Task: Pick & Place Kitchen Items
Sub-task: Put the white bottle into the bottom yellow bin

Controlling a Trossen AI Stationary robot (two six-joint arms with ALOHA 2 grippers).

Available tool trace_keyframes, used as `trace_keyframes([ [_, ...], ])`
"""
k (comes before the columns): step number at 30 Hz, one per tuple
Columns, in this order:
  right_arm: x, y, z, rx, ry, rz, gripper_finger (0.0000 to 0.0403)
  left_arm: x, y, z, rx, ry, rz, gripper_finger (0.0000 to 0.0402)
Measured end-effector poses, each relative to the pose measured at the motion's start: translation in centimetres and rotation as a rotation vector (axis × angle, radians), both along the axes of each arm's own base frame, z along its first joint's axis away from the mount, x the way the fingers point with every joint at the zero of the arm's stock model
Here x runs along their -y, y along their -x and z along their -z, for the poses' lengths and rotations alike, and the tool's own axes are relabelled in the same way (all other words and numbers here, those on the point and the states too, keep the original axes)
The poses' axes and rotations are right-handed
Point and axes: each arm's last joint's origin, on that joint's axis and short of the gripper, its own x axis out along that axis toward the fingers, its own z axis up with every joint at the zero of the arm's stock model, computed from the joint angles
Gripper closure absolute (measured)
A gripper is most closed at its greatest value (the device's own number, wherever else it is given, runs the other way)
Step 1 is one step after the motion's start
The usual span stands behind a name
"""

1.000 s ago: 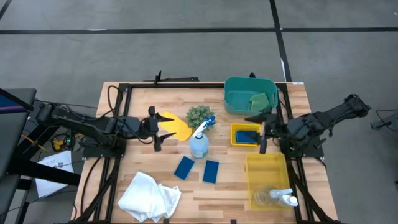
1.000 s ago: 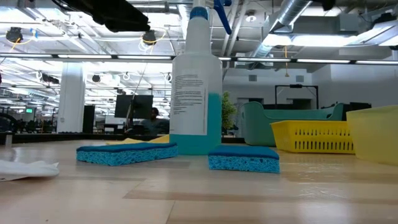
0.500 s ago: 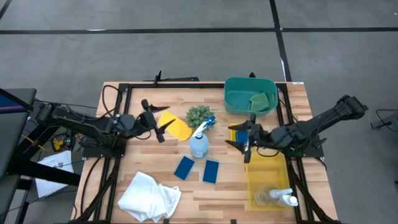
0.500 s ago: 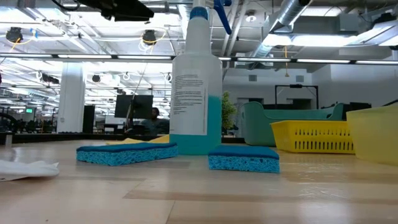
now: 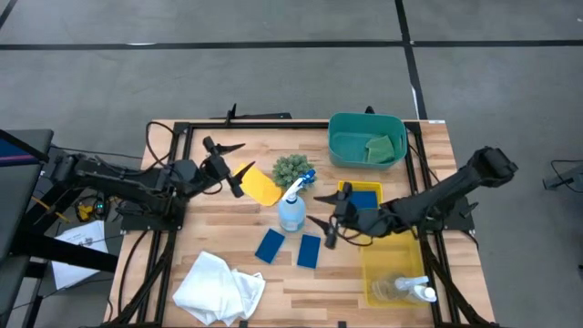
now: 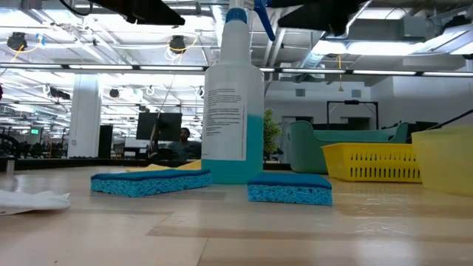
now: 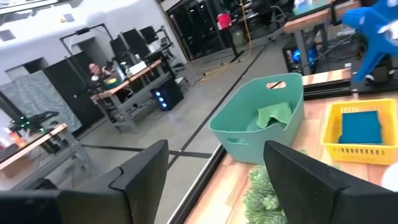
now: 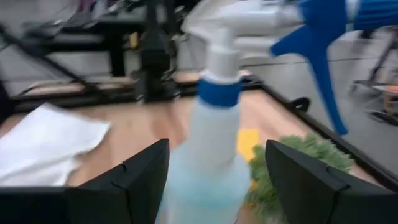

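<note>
A clear spray bottle (image 5: 291, 212) with a blue trigger stands upright mid-table, blue liquid in its lower part (image 6: 233, 103). Two blue sponges (image 5: 270, 245) (image 5: 309, 251) lie flat in front of it. A yellow sponge (image 5: 260, 186) lies behind it, and a white cloth (image 5: 219, 287) is crumpled at the near left. My right gripper (image 5: 320, 231) hangs open just right of the bottle, fingers pointing at it (image 8: 211, 143) without touching. My left gripper (image 5: 235, 168) is open above the yellow sponge's left end.
A spiky green plant ball (image 5: 291, 169) sits behind the bottle. A teal bin (image 5: 339, 146) at the far right holds a green sponge (image 5: 381, 148). A small yellow basket (image 5: 344, 197) holds a blue sponge, and a tall yellow bin (image 5: 392, 260) holds a second bottle (image 5: 407, 290).
My right gripper has swept from beside the small yellow basket toward the table's left and near edge, sinking to just right of the spray bottle, still open. My left gripper has swung its fingers round toward the far edge. Nothing on the table has moved.
</note>
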Motion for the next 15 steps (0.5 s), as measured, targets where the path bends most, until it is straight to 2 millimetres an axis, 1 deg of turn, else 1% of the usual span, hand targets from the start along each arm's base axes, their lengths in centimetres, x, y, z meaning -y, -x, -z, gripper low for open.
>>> trace_keyframes([
  [5,1.1,-2.0,0.6,0.103,-0.034,0.067,0.0146,-0.4,0.0,0.0,0.0,0.0,-0.022,0.0142],
  [8,1.2,-2.9,1.1,0.15,-0.048,0.076,0.0146,-0.5,0.0,0.0,-0.001,0.0,-0.023,0.0142],
  [12,1.0,-3.5,1.8,0.178,-0.057,0.076,0.0146,-0.5,0.0,0.0,-0.003,0.0,-0.023,0.0142],
  [15,1.0,-3.5,1.8,0.188,-0.062,0.074,0.0146,-0.5,0.0,0.0,-0.004,0.0,-0.023,0.0142],
])
